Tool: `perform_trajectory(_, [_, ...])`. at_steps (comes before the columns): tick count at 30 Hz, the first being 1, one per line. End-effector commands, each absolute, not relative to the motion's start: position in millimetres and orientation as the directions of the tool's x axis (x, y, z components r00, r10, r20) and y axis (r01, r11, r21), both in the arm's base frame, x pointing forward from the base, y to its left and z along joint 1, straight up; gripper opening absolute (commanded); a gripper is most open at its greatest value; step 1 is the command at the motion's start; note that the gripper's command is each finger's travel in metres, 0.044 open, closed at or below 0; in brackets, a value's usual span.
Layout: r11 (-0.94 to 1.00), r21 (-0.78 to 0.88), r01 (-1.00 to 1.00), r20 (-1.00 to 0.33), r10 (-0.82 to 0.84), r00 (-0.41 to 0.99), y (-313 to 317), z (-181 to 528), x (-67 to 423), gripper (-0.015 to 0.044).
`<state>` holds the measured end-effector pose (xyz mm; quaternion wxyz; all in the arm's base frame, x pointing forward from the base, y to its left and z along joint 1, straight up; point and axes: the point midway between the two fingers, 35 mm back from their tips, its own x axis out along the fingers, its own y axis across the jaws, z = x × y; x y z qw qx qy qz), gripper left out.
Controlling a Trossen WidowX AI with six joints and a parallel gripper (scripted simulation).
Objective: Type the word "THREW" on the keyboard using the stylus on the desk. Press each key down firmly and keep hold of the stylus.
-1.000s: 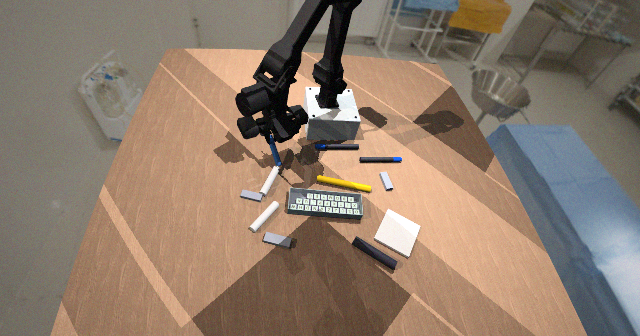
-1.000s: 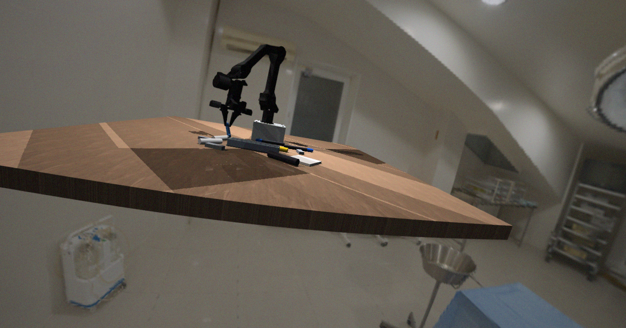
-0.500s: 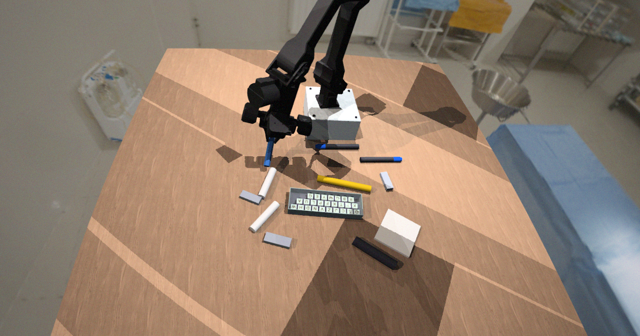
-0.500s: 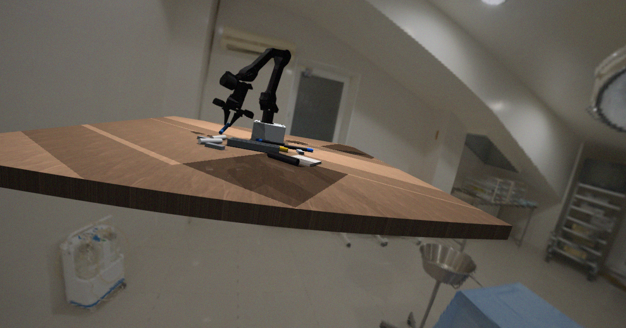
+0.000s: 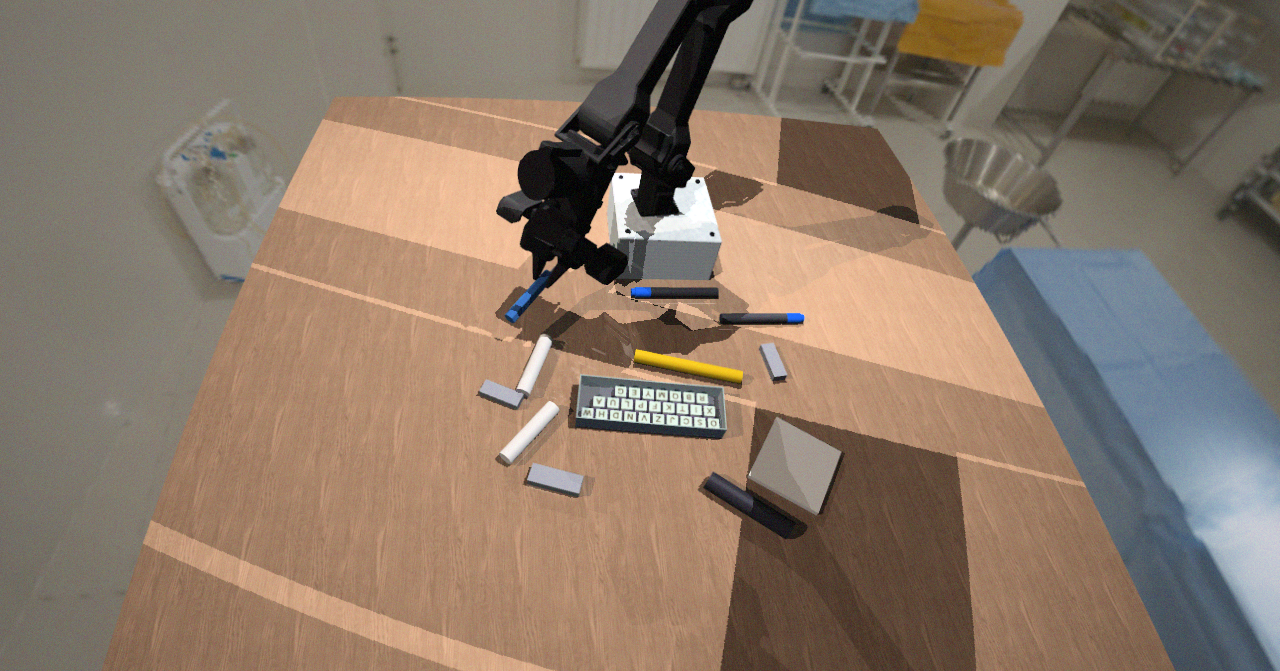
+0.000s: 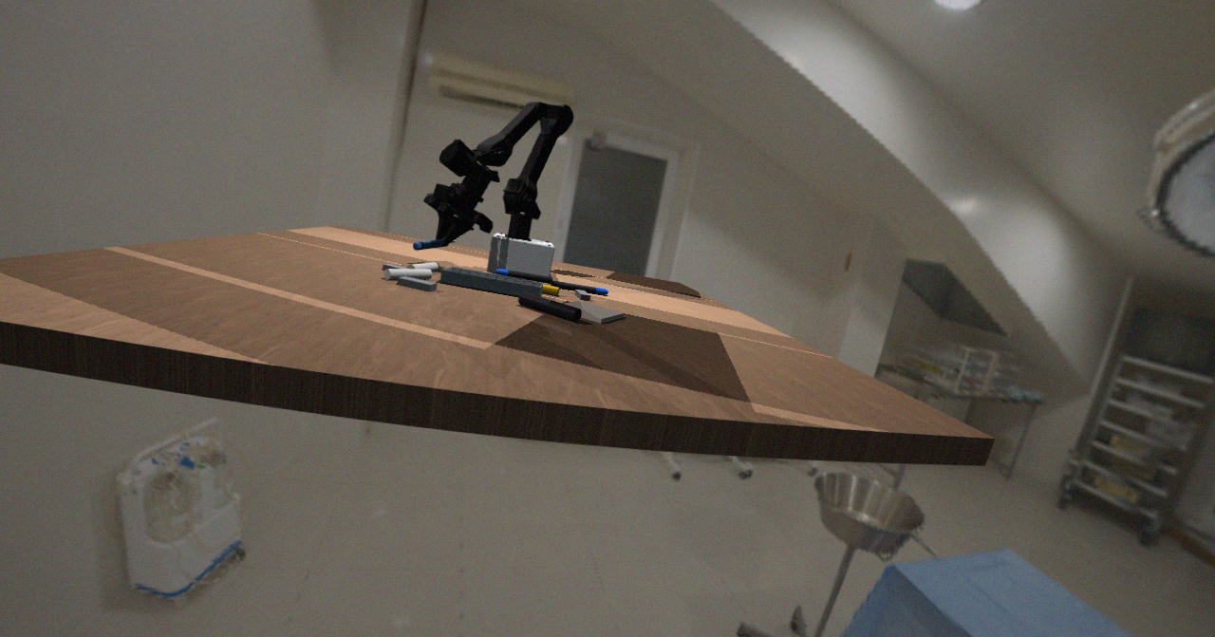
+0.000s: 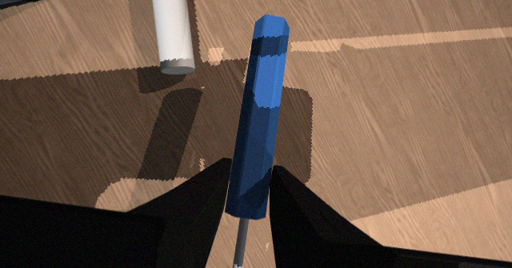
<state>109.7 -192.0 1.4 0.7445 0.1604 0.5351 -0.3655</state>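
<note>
My gripper (image 5: 558, 265) (image 6: 449, 230) (image 7: 251, 171) is shut on the blue stylus (image 5: 528, 298) (image 6: 424, 244) (image 7: 261, 108). The stylus slants down and away from the fingers, and its far end hangs just above the table top. A thin grey rod sticks out of its other end, behind the fingers. The grey keyboard (image 5: 650, 405) (image 6: 482, 280) with white letter keys lies on the table, in front of and to the right of the gripper, well apart from the stylus tip.
A white cylinder (image 5: 534, 364) (image 7: 172, 24) lies near the stylus tip, a second (image 5: 529, 431) further forward. Two dark markers (image 5: 674, 292) (image 5: 760, 318), a yellow stick (image 5: 687, 365), small grey blocks (image 5: 500, 393) (image 5: 554, 479), a white pad (image 5: 794, 465) and a dark cylinder (image 5: 750, 505) surround the keyboard. The arm's white base box (image 5: 666, 224) stands behind.
</note>
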Motion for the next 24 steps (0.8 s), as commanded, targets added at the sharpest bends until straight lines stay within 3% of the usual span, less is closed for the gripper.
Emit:
perform_trajectory(1, [0.599, -0.116, 0.792, -0.9, -0.401, 0.172, -190, 0, 108, 0.0])
perform_trajectory(9, [0.409, -0.002, 0.912, -0.862, -0.464, 0.206, -188, 1, 108, 0.0])
perform_trajectory(24, [0.405, 0.001, 0.914, -0.861, -0.465, 0.207, -190, -13, 109, 0.0])
